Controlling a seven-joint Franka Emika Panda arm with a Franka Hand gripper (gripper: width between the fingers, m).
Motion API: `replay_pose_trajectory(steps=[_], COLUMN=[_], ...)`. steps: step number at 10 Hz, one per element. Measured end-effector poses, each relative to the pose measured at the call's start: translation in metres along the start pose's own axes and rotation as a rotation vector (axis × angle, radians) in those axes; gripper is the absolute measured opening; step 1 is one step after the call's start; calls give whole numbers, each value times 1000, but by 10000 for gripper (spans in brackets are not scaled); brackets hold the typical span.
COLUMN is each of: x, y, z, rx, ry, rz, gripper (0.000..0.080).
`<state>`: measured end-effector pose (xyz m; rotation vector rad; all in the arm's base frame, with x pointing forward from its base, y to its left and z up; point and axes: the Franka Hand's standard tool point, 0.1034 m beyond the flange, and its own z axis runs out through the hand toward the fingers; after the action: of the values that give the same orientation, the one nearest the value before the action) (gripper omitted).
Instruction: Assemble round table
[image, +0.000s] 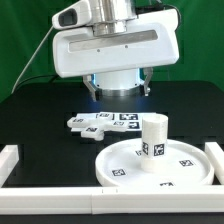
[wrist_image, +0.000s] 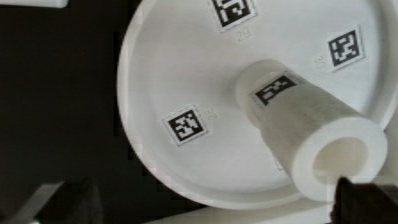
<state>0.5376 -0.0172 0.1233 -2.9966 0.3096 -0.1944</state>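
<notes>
Progress: the short leg (image: 153, 137) stands upright at the centre of the round disc (image: 112, 160), so that join looks made. Whether it is seated fully home can't be told from either view. The disc lies flat on the black table (image: 40, 120), toward the exterior view's right and near the front, just inside the white border wall (image: 12, 160). One other loose furniture part shows. The white cross-shaped part and the marker board (image: 100, 122) lie just behind the disc, apart from it. Judgement: leg on disc is done, and anything meant for the leg's free end is left.

Arm: the gripper (image: 122, 92) hangs pointing down, above and behind the marker board and well clear of the leg. The wrist view looks obliquely onto the disc (wrist_image: 178, 70) and the leg's open end (wrist_image: 294, 110), with a dark fingertip (wrist_image: 71, 197) at each side of the frame edge. The jaws are spread wide — nothing between them, nothing held.
</notes>
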Motion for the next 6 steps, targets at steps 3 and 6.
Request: replay_pose_trajectory(steps=[3,6], x=[-1,-16], y=[2,8], z=[2,15], rx=[-11,-50], ry=[-9,-46], rz=[-86,-366], gripper=[648,648])
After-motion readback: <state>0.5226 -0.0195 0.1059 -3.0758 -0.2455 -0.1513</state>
